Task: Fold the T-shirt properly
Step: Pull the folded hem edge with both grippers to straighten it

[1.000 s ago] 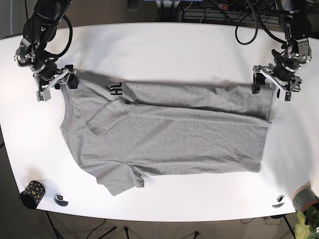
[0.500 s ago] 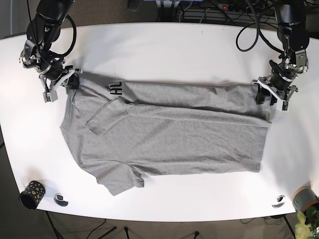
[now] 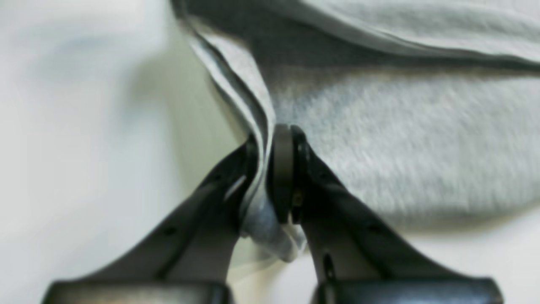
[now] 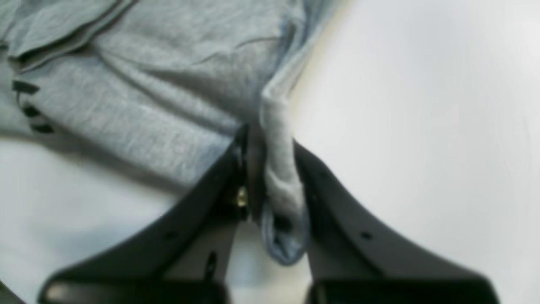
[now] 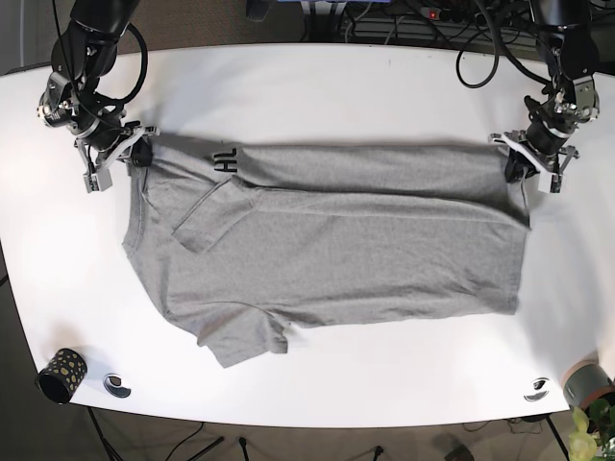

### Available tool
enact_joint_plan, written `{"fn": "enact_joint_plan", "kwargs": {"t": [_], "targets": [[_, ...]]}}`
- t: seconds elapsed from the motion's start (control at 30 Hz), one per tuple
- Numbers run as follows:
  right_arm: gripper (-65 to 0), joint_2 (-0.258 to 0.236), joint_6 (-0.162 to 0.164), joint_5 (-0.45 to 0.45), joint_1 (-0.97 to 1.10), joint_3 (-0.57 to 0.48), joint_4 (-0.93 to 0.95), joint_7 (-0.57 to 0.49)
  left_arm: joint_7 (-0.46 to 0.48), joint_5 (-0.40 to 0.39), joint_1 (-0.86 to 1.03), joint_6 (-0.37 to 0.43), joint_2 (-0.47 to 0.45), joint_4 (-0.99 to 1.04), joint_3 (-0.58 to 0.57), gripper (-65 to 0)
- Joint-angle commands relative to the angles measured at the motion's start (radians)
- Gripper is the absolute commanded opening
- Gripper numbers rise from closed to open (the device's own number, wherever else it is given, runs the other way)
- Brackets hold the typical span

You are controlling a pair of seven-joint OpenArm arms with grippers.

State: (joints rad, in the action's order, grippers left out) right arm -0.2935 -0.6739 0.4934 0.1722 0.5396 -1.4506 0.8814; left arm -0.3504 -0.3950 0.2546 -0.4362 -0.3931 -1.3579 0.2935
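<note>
near edge, 7 o'clock: a cup (image 5: pixel 61 374) and a small disc (image 5: pixel 117 385) are sitting on the table (image 5: pixel 317 86); another disc (image 5: pixel 537 389) is lying at 5 o'clock. centre: the shirt (image 5: pixel 336 254) is lying flat across the table, one sleeve (image 5: pixel 242 338) pointing to 7 o'clock, the far long edge doubled over toward the viewer, black lettering (image 5: pixel 225 159) showing at 10 o'clock. far corners: the right gripper (image 4: pixel 270 169), at 10 o'clock in the base view, is pinching a bunched roll of the collar-side edge, its fingers (image 4: pixel 314 198) pressed together on the cloth. the left gripper (image 3: pixel 270 169), at 2 o'clock in the base view, is likewise clamping the layered hem-side corner between closed fingers (image 3: pixel 282 169). step in hand, by judgement: dragging the whole shirt toward the far edge, both far corners being held taut. the next move is probably calling for both arms travelling together toward 12 o'clock, keeping the edge straight, and releasing only once it is lying parallel to the far edge.
</note>
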Motion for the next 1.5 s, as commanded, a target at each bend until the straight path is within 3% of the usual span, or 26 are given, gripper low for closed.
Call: {"fn": "enact_joint_plan", "kwargs": {"t": [0.0, 0.43, 0.63, 0.77, 0.83, 0.93, 1.03, 1.23, 1.47], "targets": [[-65.0, -0.017, -0.002, 0.001, 0.028, 0.009, -0.091, -0.006, -0.003, 0.009, 0.028, 0.007, -0.019, -0.061, 0.016, -65.0], [-65.0, 0.007, -0.002, 0.011, 0.338, 0.009, -0.381, -0.005, -0.003, 0.005, 0.294, 0.003, -0.019, -0.225, 0.149, -65.0], [-65.0, 0.018, -0.002, 0.011, 0.407, 0.01, -0.424, -0.005, -0.005, 0.011, 0.335, -0.125, -0.014, -0.229, 0.227, -64.6], [-65.0, 0.018, -0.002, 0.008, 0.404, 0.026, -0.407, -0.005, -0.085, 0.011, 0.329, -0.145, -0.014, -0.228, 0.27, -64.0], [-57.5, 0.018, -0.002, 0.009, 0.402, 0.043, -0.396, -0.005, -0.12, 0.011, 0.32, -0.145, -0.014, -0.236, 0.275, -60.1], [-43.8, 0.024, -0.002, 0.009, 0.384, 0.056, -0.395, -0.005, -0.141, 0.011, 0.292, -0.145, -0.014, -0.239, 0.276, -48.9], [-34.1, 0.044, 0.001, 0.001, 0.376, 0.058, -0.402, -0.005, -0.14, 0.011, 0.286, -0.145, -0.014, -0.239, 0.276, -37.4], [-32.2, 0.069, -0.002, 0.011, 0.378, 0.113, -0.434, -0.005, -0.141, 0.009, 0.286, -0.143, -0.014, -0.32, 0.276, -22.5], [-32.2, 0.083, -0.002, 0.008, 0.333, 0.106, -0.441, -0.005, -0.138, 0.001, 0.283, -0.143, -0.013, -0.383, 0.278, -20.3]]}}
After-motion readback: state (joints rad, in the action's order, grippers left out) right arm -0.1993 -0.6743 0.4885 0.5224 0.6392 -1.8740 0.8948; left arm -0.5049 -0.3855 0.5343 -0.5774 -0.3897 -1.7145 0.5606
